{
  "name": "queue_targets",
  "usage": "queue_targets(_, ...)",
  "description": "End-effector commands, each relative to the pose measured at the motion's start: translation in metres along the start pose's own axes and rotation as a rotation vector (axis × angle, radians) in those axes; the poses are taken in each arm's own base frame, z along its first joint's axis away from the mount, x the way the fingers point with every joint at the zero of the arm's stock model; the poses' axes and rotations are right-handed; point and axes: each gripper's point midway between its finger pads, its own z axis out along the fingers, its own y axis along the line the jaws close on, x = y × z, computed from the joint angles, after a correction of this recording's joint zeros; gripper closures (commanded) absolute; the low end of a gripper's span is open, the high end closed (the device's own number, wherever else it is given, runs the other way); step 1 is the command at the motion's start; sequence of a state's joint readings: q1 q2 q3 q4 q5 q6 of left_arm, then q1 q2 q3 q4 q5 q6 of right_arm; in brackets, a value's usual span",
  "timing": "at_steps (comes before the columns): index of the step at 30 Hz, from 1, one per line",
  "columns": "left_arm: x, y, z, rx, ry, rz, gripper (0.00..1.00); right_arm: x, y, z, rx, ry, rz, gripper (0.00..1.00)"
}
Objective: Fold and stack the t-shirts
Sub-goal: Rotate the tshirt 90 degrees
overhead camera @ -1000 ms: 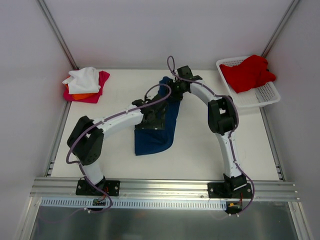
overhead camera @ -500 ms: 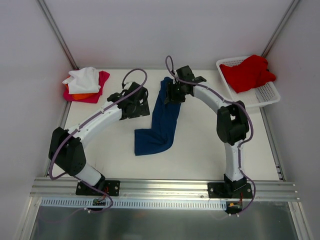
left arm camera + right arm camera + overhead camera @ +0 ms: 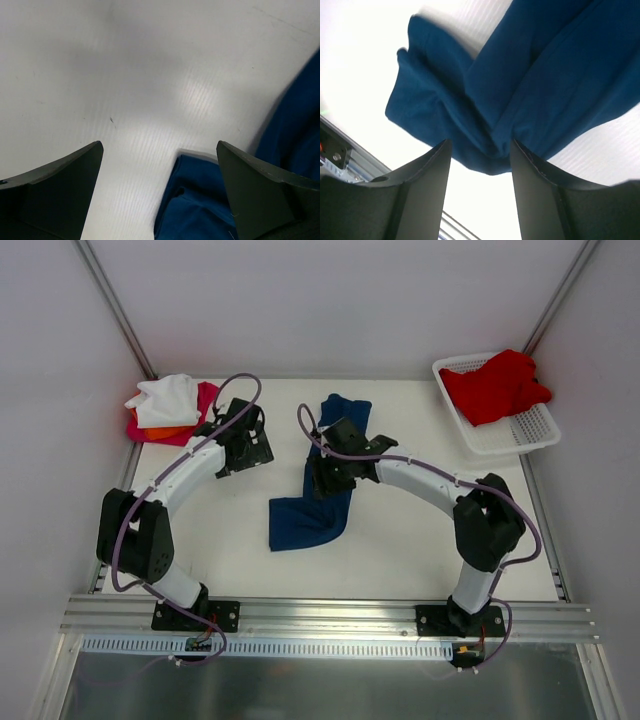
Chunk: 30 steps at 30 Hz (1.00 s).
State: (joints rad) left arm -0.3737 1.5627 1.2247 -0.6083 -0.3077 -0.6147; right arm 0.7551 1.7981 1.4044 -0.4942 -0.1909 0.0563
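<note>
Only the overhead view lays out the whole scene. A navy blue cloth t-shirt [image 3: 305, 520] is spread as a long, crumpled strip across the middle of the white table [image 3: 420, 540]. A white t-shirt [image 3: 165, 395], an orange t-shirt [image 3: 160, 430] and a magenta t-shirt [image 3: 205, 400] are piled at the far left corner.

The left gripper [image 3: 250, 440] is positioned between that pile and the navy shirt. Its wrist camera shows what the overhead view hides: the fingers are spread wide over bare table with nothing between them, and a navy edge lies just beside.

The right gripper [image 3: 328, 475] is placed over the shirt's middle. In its wrist view the fingers are seen partly apart, with folded navy cloth lying beneath them, unclamped.

A red t-shirt [image 3: 495, 385] is heaped in the white plastic lattice basket [image 3: 520, 435] at the far right, reaching over its far rim.
</note>
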Motion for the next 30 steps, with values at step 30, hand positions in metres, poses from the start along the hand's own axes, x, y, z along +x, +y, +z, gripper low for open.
queue_targets(30,-0.025,0.075,0.040,0.027,0.011,-0.172,0.01,0.111,0.138,0.078,-0.176,0.087,-0.167,0.49)
